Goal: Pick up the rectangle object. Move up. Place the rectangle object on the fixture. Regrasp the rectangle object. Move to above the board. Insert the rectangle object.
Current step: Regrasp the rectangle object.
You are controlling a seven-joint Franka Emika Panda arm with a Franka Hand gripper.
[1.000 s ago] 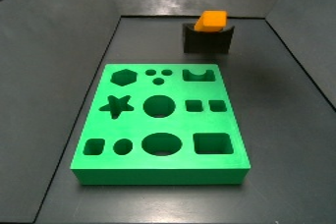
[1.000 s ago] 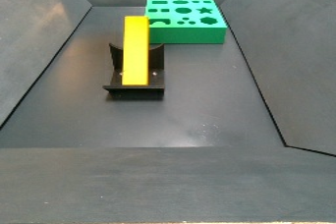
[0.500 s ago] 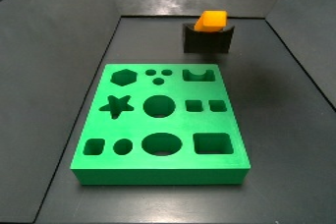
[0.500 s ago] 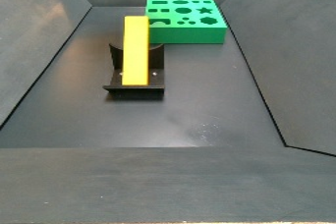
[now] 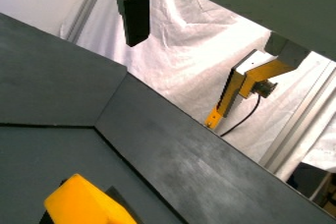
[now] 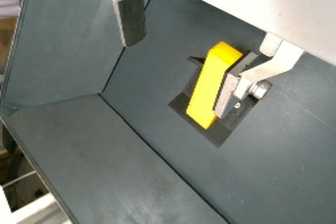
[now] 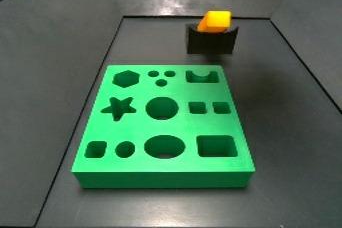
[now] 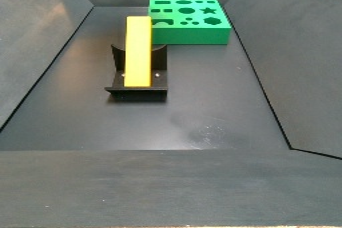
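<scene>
The rectangle object [image 8: 138, 49] was seen resting across the top of the fixture [image 8: 136, 80], left of centre in that side view, one end overhanging toward the board [image 8: 190, 20]. In a side view it [image 7: 215, 19] was seen end-on in the fixture's [image 7: 211, 40] notch, upper centre of frame, behind the board [image 7: 163, 127].

The tool [image 6: 197, 33] was well above and apart from the object [image 6: 211, 84]; nothing was held. One finger [image 6: 129, 17] and another finger [image 6: 268, 63] were seen spread wide, jaws open. In a wrist view both fingers were visible, with the object's end [image 5: 89, 201] far from them. The tool was just visible at the edge of one side view.
</scene>
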